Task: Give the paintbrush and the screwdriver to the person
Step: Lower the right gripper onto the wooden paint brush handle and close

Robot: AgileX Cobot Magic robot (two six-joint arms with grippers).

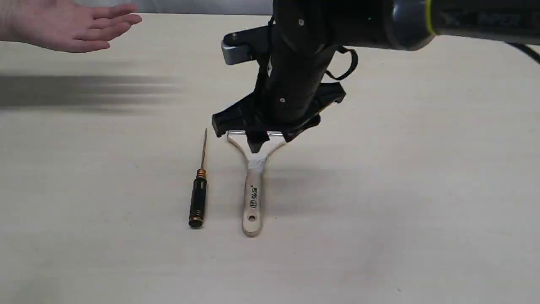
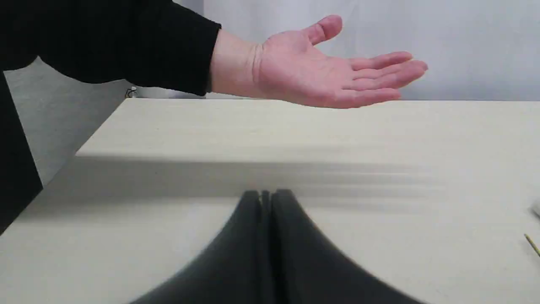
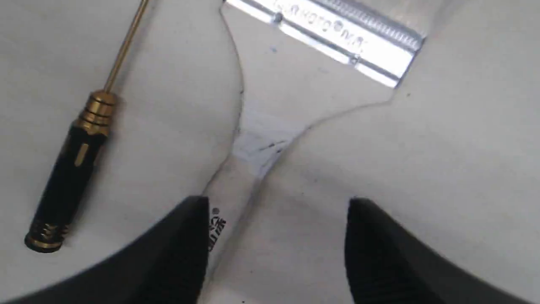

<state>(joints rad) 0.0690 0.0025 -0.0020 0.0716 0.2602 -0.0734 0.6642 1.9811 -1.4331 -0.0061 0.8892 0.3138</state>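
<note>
The pale tabletop point(image 1: 400, 211) carries both tools near its middle. The black right arm point(image 1: 303, 63) reaches down over them, and the right fingers point(image 3: 181, 245) are spread wide over the brush's neck, gripping nothing. The person's hand point(image 1: 76, 29) is held palm up above the far left of the tabletop. The paintbrush point(image 1: 253, 198) lies flat with its ferrule under the arm. The screwdriver point(image 1: 198, 198) lies just beside it on the left, parallel and apart. The left fingers point(image 2: 253, 211) are pressed together, empty, facing the hand.
</note>
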